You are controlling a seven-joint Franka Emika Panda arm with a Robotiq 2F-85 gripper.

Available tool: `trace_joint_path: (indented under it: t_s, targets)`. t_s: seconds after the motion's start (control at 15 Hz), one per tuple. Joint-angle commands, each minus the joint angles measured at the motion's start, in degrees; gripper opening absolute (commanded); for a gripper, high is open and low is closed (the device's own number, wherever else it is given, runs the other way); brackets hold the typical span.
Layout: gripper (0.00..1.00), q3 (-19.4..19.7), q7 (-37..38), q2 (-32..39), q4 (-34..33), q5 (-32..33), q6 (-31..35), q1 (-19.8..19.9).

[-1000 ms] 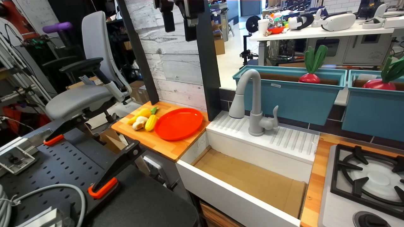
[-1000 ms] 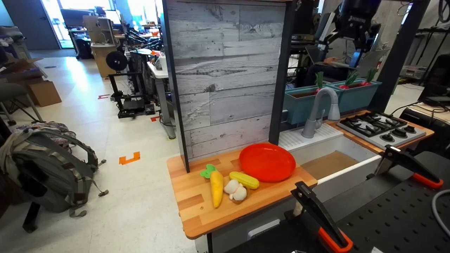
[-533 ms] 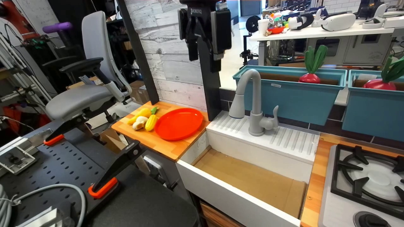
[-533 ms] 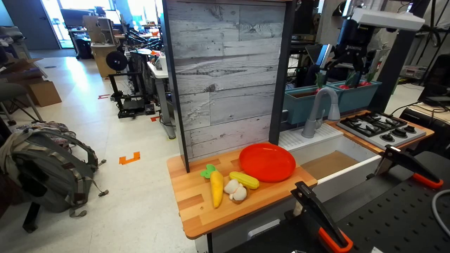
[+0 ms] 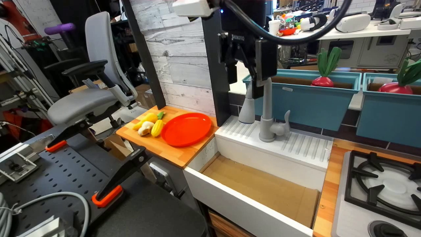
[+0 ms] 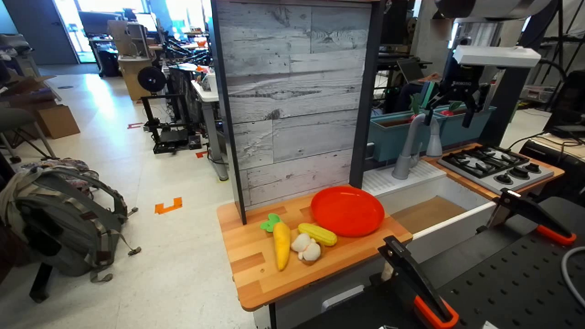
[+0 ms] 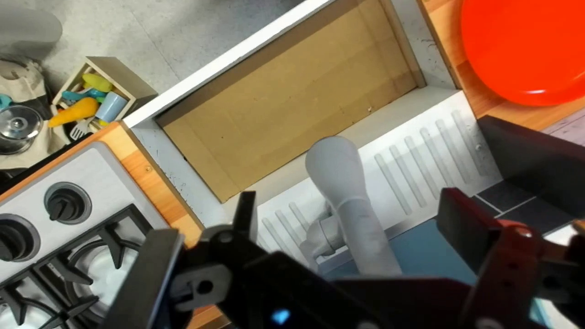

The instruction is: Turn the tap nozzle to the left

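Since the earlier frame the gripper (image 5: 245, 82) has come down and across to the tap nozzle (image 5: 247, 112), and in both exterior views a finger now overlaps the crest of that grey gooseneck; the nozzle itself looks unmoved, rising from the white drainboard (image 5: 306, 148) along the back of the sink (image 5: 273, 159), its flared end reaching out toward the sink's inside. What the coming move turns on is how the nozzle lies between the fingers (image 7: 248, 214); in the wrist view it shows below the gripper and near the middle of the gap, one finger on the side of the hob (image 7: 107, 183), the other on the side of the red plate (image 7: 525, 50); its arch runs from the base out toward the sink, so the line from fingertip to fingertip crosses it not far off square; only the one arm (image 6: 496, 8) is here, and it hangs with the gripper pointing down, a white housing (image 6: 496, 56) jutting out above. The fingers are spread well apart and grasp nothing; I see no contact with the nozzle, and cannot tell whether the tips are below its crest. My reading is that this is the end of the approach, the turn not yet begun; a little lower should set the nozzle between the fingers, and a sweep toward the plate, which I take for left when facing the sink, should swing it; going too low on the hob side might catch the lever handle (image 5: 282, 127).
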State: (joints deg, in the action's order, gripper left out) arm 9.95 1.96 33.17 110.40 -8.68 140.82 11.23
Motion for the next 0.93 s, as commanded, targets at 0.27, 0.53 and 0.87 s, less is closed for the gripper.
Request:
trace_joint_path:
  t_s: [0.27,0.53,0.87]
  targets:
    - [1.0,-0.45,3.36,5.82,-4.7,1.2,5.59,-0.26]
    - [1.0,-0.87,2.81,5.18,-2.92,1.84,7.33,-1.07]
    - [0.58,-1.15,2.99,5.71,-4.18,1.76,5.38,-1.31]
